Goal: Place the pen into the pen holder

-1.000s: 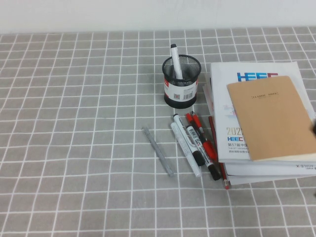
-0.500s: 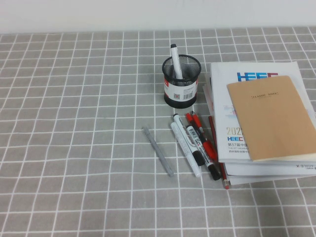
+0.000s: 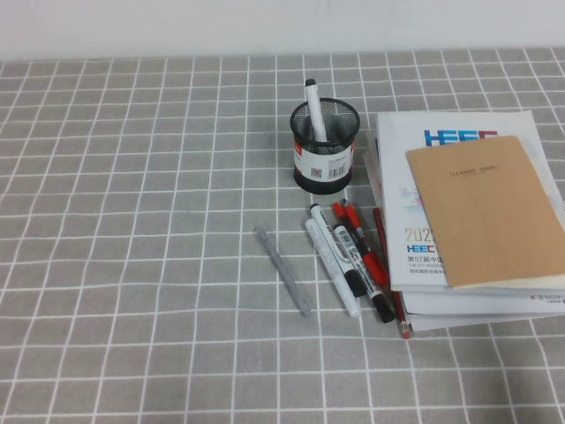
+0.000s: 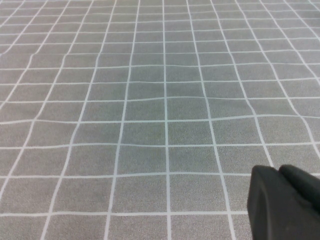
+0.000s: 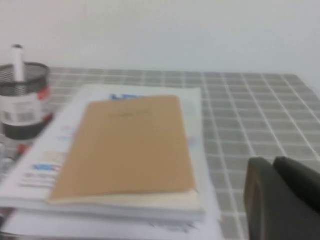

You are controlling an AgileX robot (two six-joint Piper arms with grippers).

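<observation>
I hold nothing in my left gripper [image 4: 285, 205], low over bare cloth, or my right gripper [image 5: 282, 200], by the right-edge books [image 5: 130, 145]. Toward the far edge, the pen [image 3: 313, 110] stands in the pen holder [image 3: 325, 146]. It looks light, stiff and slick, so I'd pinch it mid-barrel.

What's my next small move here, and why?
Probably none: the white black-capped marker already stands in the black wire-mesh pen holder. The left gripper is over grey checked tablecloth, the right gripper beside the book stack. I'd park both arms.
</observation>
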